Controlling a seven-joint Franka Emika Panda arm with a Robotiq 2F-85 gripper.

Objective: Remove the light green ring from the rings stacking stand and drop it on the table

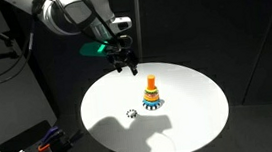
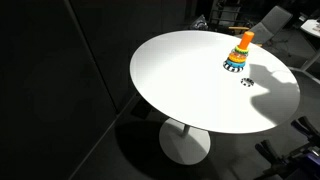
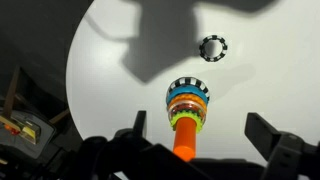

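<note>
The rings stacking stand (image 1: 151, 93) stands upright near the middle of the round white table (image 1: 194, 106), and shows in both exterior views (image 2: 239, 52). In the wrist view its orange post (image 3: 186, 140) points toward the camera. The light green ring (image 3: 186, 119) sits on top of the ring stack, above orange, blue and black-white rings. My gripper (image 3: 197, 122) is open and empty, its two fingers spread on either side of the post, well above it. In an exterior view the gripper (image 1: 129, 66) hangs above the stand and a little to one side of it.
A small dark toothed ring (image 3: 212, 47) lies on the table beside the stand and shows in both exterior views (image 1: 132, 114) (image 2: 247, 80). The table edge (image 3: 75, 70) drops to dark floor. Equipment (image 1: 44, 145) stands beside the table.
</note>
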